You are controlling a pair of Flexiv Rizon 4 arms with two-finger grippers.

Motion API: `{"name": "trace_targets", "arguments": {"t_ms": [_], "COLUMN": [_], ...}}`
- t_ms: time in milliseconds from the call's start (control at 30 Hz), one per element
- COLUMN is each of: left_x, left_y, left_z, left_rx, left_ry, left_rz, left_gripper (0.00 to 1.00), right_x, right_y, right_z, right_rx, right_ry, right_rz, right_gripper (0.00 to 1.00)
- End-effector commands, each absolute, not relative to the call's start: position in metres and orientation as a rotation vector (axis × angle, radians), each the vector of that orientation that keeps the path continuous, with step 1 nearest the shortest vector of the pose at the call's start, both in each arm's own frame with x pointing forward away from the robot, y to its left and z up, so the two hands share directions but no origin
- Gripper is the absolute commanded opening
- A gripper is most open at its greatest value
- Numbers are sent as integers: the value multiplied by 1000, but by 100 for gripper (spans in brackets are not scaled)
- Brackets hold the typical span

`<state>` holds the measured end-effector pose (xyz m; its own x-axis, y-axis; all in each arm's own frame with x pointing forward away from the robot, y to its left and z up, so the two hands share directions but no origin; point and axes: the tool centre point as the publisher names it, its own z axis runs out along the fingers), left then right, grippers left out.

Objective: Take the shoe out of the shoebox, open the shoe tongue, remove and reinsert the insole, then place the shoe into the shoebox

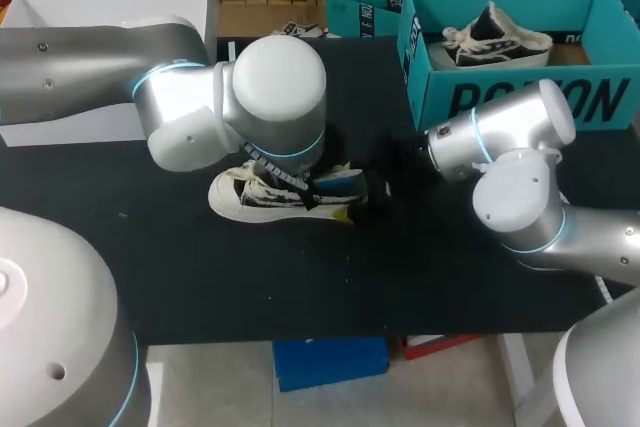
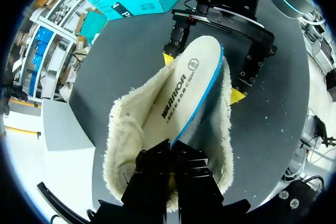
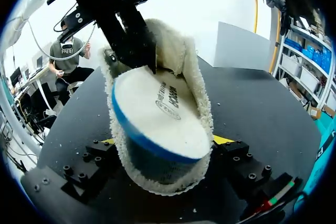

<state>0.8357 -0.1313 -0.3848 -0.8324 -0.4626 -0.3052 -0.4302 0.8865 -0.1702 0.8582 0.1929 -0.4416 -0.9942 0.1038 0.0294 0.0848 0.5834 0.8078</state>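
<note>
Item, your left gripper (image 2: 170, 153): black fingers clenched on the edge of the insole (image 2: 189, 82), down inside the shoe's opening; its yellow tips are buried in the fleece lining (image 2: 121, 129) and do not show

Item, your right gripper (image 3: 165, 140): clamped on the shoe (image 1: 265, 197) at the heel, one yellow tip against each side

Item, insole: white top, blue edge, tilted up out of the heel end; dark print runs along it, and a round mark sits near its raised end

Item, shoe: on the black table (image 1: 300, 287) near the middle, toe toward your left arm, outside the shoebox (image 1: 500, 97)

Item, shoebox: teal, open, large dark lettering on its wall, at the far right; a second shoe (image 1: 495, 37) lies in it

Item, white box (image 1: 110, 7): far left of the table

From the head view your left wrist covers the shoe's middle
</note>
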Motion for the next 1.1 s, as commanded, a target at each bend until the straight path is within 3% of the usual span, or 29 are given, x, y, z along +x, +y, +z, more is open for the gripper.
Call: {"name": "trace_targets", "arguments": {"t_ms": [33,400,700,1100], "left_x": [833,831,835,841], "left_y": [-129,-145,-162,-180], "left_z": [-383,-387,-388,-389], "left_rx": [-633,-530,-516,-486], "left_ry": [2740,2793,2794,2787], "left_rz": [-158,-171,-183,-229], "left_gripper": [0,0,13,13], "right_x": [858,858,858,858], "right_y": [193,193,193,193], "right_z": [-442,-442,-442,-442], "right_rx": [168,168,168,168], "right_ry": [2778,2778,2778,2778], "right_rz": [1412,1412,1412,1412], "right_gripper": [0,0,0,0]}}
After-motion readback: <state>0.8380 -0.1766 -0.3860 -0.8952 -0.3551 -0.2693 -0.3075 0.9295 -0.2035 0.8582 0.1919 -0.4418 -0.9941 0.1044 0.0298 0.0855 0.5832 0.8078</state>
